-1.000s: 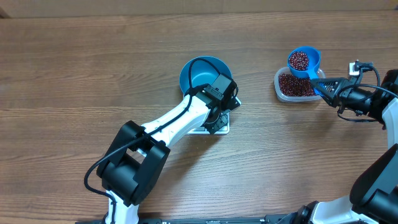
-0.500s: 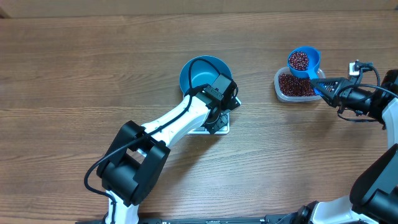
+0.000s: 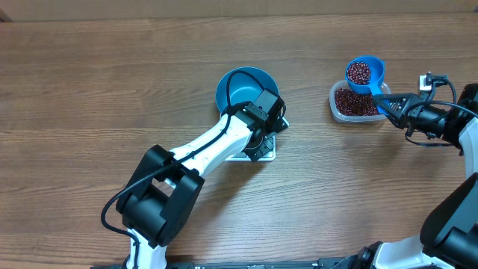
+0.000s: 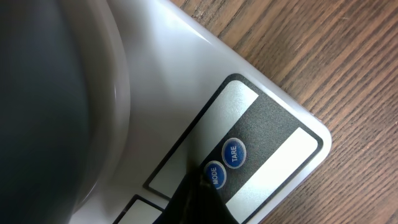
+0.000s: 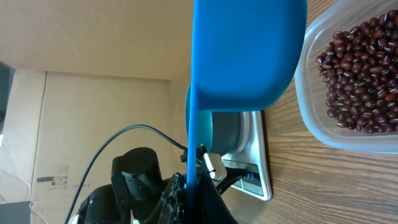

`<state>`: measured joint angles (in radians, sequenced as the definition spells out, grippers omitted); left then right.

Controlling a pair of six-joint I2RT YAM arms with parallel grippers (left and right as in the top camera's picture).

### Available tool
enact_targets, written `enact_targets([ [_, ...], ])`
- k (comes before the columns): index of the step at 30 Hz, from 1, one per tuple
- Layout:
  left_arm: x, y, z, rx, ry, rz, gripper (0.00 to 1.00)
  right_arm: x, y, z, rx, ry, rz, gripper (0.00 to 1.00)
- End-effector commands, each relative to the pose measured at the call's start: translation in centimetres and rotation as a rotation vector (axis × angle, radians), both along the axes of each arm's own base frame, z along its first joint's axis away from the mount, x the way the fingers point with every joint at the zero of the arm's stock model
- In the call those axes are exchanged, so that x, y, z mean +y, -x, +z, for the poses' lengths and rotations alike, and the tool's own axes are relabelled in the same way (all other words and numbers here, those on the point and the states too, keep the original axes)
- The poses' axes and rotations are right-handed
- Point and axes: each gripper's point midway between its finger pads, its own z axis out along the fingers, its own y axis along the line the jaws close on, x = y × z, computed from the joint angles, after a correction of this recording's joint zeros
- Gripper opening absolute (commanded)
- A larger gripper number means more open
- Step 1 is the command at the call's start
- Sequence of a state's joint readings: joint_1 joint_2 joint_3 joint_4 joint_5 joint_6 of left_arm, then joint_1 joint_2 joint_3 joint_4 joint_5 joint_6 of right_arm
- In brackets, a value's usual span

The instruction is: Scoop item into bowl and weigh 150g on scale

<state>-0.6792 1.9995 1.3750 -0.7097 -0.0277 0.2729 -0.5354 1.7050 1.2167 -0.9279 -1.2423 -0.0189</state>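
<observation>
Beans [image 3: 358, 72] are held heaped in the scoop [image 3: 377, 75], raised over the tub [image 3: 334, 103] and well apart from the bowl [image 3: 237, 88] on the scale [image 3: 267, 155]. No movement is seen over the last second. Right gripper [image 3: 390, 104] is clamped on the scoop handle. Left gripper [image 4: 198, 198] is fully closed and empty, with its tip at the MODE button [image 4: 213, 175]. The scale is probably being set up; pouring has not yet begun.

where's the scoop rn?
Overhead, upper right: the blue scoop, partly full of beans, is held by the right gripper over the far edge of the clear tub, well right of the bowl.
</observation>
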Motion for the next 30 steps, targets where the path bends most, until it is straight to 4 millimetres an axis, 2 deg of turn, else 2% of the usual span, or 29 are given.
enact_targets([
  [1,0.47,0.83,-1.49,0.035,-0.031,-0.015,0.04,-0.04,-0.22,0.79,-0.039,-0.020,0.009,0.04],
  [30,1.10,0.86,-1.54,0.031,-0.063,-0.009,0.04,-0.02,-0.19,0.78,-0.036,-0.021,0.009,0.04],
])
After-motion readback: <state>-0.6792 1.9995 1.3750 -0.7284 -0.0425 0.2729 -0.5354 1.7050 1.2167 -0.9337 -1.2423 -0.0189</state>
